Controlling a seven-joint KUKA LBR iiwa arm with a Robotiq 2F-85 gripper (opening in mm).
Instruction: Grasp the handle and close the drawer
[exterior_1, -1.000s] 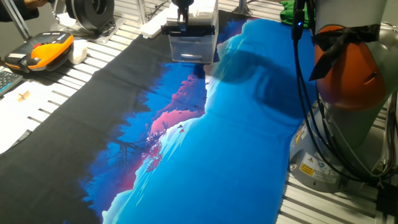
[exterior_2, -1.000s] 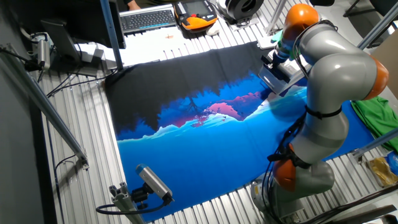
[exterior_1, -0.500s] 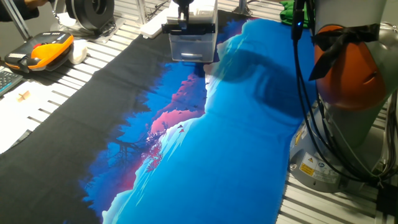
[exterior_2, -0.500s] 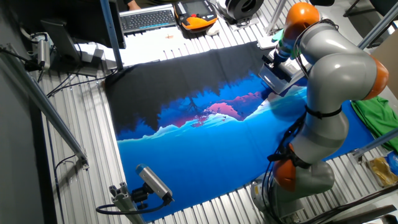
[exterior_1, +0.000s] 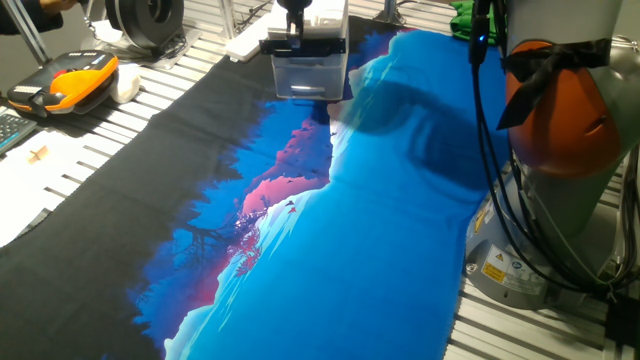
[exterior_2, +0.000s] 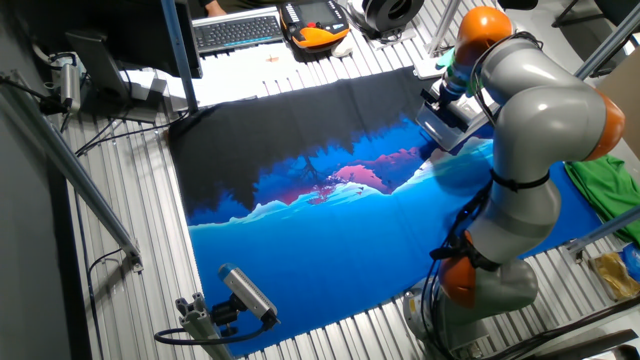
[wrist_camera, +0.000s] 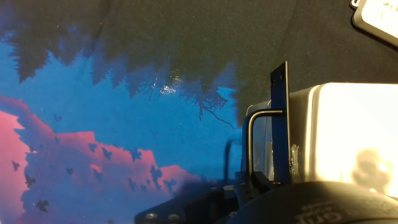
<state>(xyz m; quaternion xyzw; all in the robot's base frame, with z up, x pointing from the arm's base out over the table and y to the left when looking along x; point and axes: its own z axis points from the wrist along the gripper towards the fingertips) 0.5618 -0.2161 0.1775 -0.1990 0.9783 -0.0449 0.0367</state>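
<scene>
The small white-translucent cabinet (exterior_1: 310, 70) stands at the far end of the mat; it also shows in the other fixed view (exterior_2: 442, 122). Its top drawer (wrist_camera: 348, 130) is a white tray that sticks out a little. The handle (wrist_camera: 280, 124) is the thin bent bar in front of the dark strip along the drawer's front edge (exterior_1: 302, 46). My gripper (exterior_1: 295, 22) hangs straight over the handle. In the hand view the gripper (wrist_camera: 252, 185) sits at the handle's lower end and a dark fingertip (wrist_camera: 261, 181) touches it. The finger gap is hidden.
A blue, pink and black printed mat (exterior_1: 300, 220) covers the table. An orange and black device (exterior_1: 70, 80) and a white pad (wrist_camera: 379, 15) lie beside the mat. My arm's base (exterior_1: 560, 130) and cables stand at the right. A green cloth (exterior_2: 600, 190) lies far right.
</scene>
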